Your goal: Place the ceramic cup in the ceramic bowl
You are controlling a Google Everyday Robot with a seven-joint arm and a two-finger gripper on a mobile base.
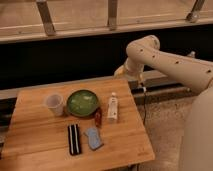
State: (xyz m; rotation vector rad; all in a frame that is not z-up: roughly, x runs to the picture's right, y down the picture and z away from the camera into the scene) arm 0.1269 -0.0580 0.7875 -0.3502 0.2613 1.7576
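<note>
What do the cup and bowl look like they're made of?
The cup: off-white, dull finish, probably ceramic, possibly plastic. The bowl: glossy green glaze with highlights, ceramic-looking. The gripper hangs past the far edge of the table, away from both.

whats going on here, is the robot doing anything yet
Not much so far. The robot's gripper is at the far edge of the wooden table, toward the right, open and holding nothing. The ceramic cup stands upright on the table just left of the green ceramic bowl, untouched and not yet in the bowl. A white bottle, a small reddish item, a black bar and a blue item sit nearby.
</note>
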